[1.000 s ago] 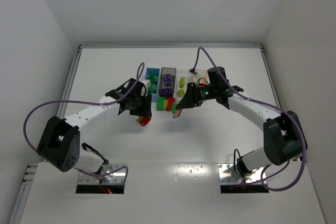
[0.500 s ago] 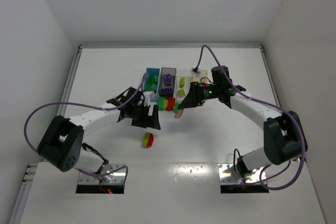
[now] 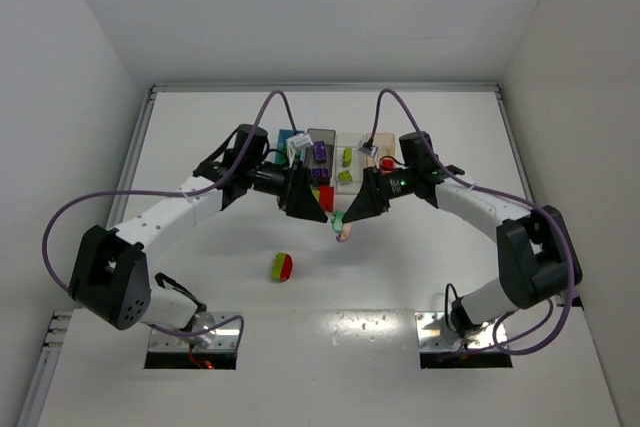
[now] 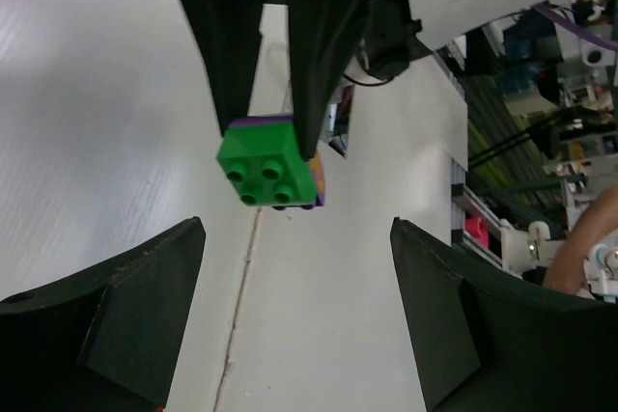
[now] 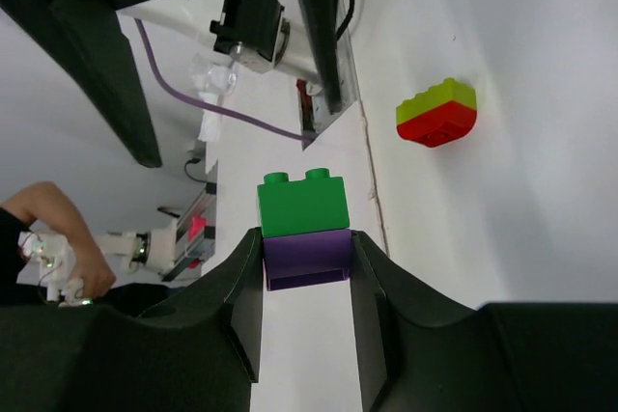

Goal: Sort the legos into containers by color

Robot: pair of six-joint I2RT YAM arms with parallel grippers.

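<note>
While the right gripper (image 5: 306, 250) is clenching the purple brick (image 5: 307, 265) by its two flat side walls, the green brick (image 5: 301, 205) is sitting plugged onto it and sticking out past the fingertips. The joined pair is hanging in the air over the surface (image 3: 200, 157), just in front of the dark grey container (image 3: 322, 134) and the clear container (image 3: 352, 139). The left gripper (image 4: 296, 229) is facing the pair with its jaws spread wide and nothing between them, the green brick's studs pointing toward its camera.

The arms seem to be getting ready to pull the two colours apart. These bricks are looking light, rigid and glossy, so the pads are probably getting little friction and no give from the plastic. The left gripper is likely needing to close on the green brick's free opposite walls, clear of the purple one and not across the studs or a corner. The stud joint is probably resisting a straight pull, so tilting the green brick off is looking safer. A small, slick piece is risking popping loose and dropping.

A yellow-green and red stack (image 3: 282, 267) is resting on the surface nearer the arm bases, well apart from the containers and not yet sorted.
</note>
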